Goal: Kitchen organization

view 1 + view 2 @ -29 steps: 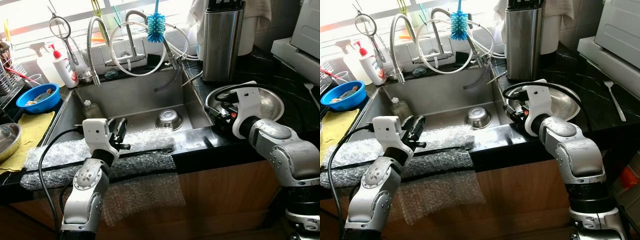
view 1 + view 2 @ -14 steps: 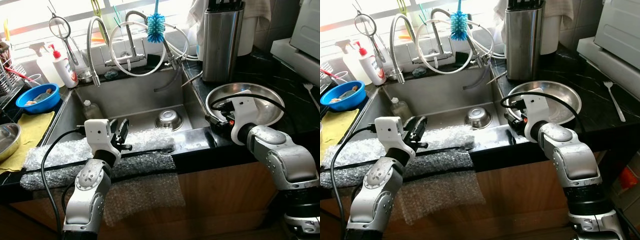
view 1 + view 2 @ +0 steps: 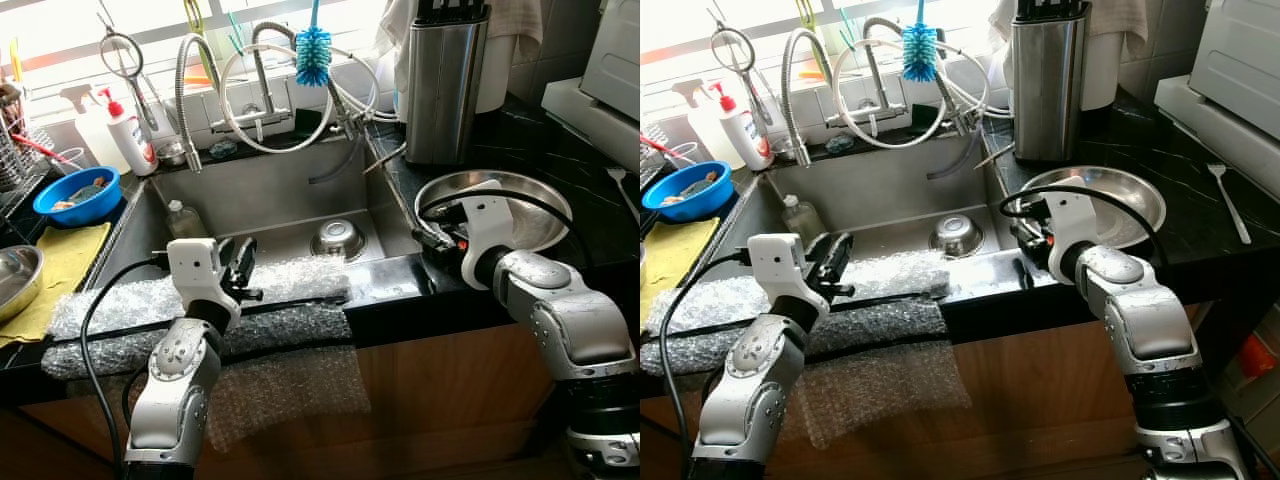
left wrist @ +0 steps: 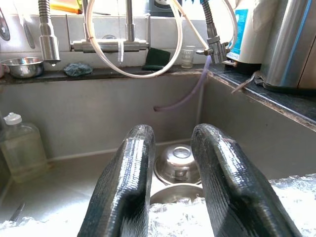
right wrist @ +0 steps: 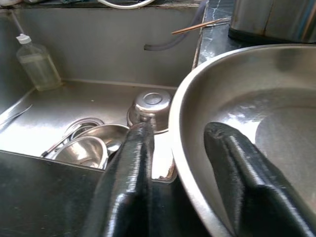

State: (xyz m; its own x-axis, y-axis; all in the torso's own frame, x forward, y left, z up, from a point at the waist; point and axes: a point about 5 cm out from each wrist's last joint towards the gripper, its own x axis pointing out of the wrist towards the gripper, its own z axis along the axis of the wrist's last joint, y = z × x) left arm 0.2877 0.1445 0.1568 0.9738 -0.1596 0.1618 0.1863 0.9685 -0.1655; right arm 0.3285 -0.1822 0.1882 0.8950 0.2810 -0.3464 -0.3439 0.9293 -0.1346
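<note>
The right tool (image 5: 173, 163) sits at the rim of the large steel basin (image 3: 535, 205), which rests on the black counter (image 3: 590, 230) just beside the sink (image 3: 270, 195). One finger is outside the rim and one inside, but I cannot tell whether the fingers press on the metal or stand a little apart from it. I judge the step in hand to be taking this basin by its edge. To do it well, the tool should go deeper over the rim before closing, because the thin curved wall can slip out, and the basin should be lifted level so it does not scrape the counter. The left tool (image 4: 170, 163) is open and holds nothing, above the bubble wrap (image 3: 200, 300) on the front edge of the sink. Inside the sink lie several small steel bowls (image 5: 150, 106) and a plastic bottle (image 4: 22, 148). The basin itself looks empty.
</note>
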